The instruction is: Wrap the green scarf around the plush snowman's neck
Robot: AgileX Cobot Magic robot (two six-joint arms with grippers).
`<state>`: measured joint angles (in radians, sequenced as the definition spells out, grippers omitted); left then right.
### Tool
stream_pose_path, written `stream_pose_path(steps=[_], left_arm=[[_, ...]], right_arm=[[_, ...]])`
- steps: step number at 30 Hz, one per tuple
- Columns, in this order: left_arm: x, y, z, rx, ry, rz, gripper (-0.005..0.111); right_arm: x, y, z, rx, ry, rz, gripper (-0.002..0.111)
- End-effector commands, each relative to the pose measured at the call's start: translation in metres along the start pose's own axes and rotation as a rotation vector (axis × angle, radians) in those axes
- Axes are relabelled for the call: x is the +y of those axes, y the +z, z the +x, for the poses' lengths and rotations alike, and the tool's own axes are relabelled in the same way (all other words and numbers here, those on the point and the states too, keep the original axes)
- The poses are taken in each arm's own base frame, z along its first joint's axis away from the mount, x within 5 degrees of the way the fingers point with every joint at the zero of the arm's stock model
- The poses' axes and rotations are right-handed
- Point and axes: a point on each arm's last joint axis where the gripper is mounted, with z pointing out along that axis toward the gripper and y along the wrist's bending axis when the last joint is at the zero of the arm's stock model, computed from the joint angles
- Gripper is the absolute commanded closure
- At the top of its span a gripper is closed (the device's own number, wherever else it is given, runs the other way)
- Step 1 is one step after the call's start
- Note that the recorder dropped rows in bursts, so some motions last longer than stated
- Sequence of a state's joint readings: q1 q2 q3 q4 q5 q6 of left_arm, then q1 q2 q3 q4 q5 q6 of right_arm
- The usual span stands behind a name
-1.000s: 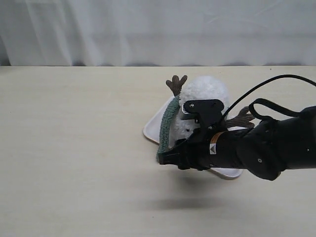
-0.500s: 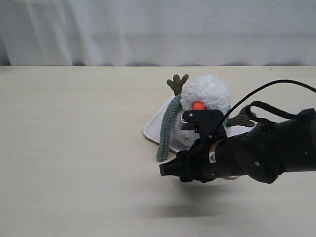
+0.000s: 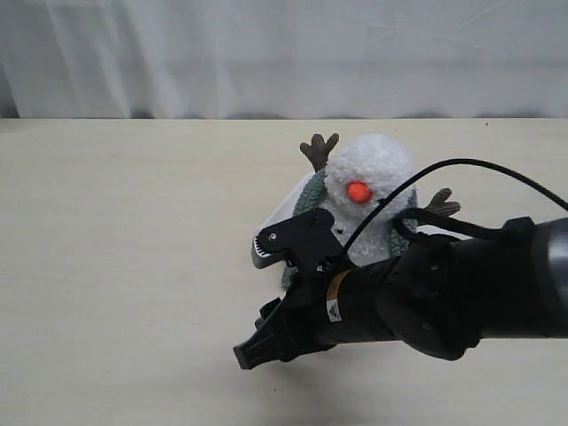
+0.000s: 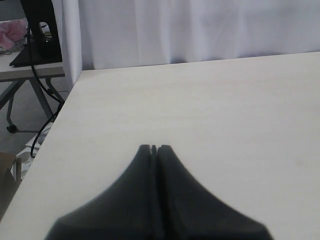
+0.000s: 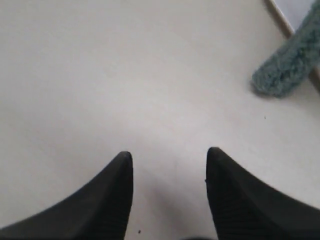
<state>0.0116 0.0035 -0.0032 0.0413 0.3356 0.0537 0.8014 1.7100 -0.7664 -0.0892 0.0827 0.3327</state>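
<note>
Scarf tip [image 5: 284, 74], apparently right wrist and exterior.

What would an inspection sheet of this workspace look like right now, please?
Surface: pale table, no spills seen.
Job's things: plush snowman sits on a pale tray; green scarf hangs down its side, end on the table.
Clutter: nothing seen.
Grippers: right pincer open, empty; left pincer shut, empty.
Cables: black cable arcs over the right arm; more on the floor beside the table.
Surroundings: white curtain behind; black stand on a side table.
</note>
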Motion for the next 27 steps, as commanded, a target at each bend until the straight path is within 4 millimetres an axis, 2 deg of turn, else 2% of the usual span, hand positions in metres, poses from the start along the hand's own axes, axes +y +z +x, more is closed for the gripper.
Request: stream_pose_path(steps=[1,10,21,22,27], left_arm=[[0.0,0.0,0.0,-0.013,-0.006,0.0,0.107],[0.0,0.0,0.0,-0.013,-0.006,0.0,0.107],[0.0,0.0,0.0,-0.013,-0.006,0.0,0.107],[0.0,0.0,0.0,-0.013,-0.006,0.0,0.107],[0.0,0.0,0.0,-0.013,-0.006,0.0,0.107]], right_arm=[[0.004,-0.018,-0.015,-0.077,-0.046,-0.018,0.069],[0.007,-0.061,-0.029,-0.182,-0.155,-0.027,0.104],[0.007,-0.12,-0.035,-0.278,-0.193,-0.027,0.104],[0.007,-0.13,-0.034,-0.294,-0.192,-0.028,0.104],[0.004,-0.159,-0.03,-0.315,-0.189,-0.023,0.104]])
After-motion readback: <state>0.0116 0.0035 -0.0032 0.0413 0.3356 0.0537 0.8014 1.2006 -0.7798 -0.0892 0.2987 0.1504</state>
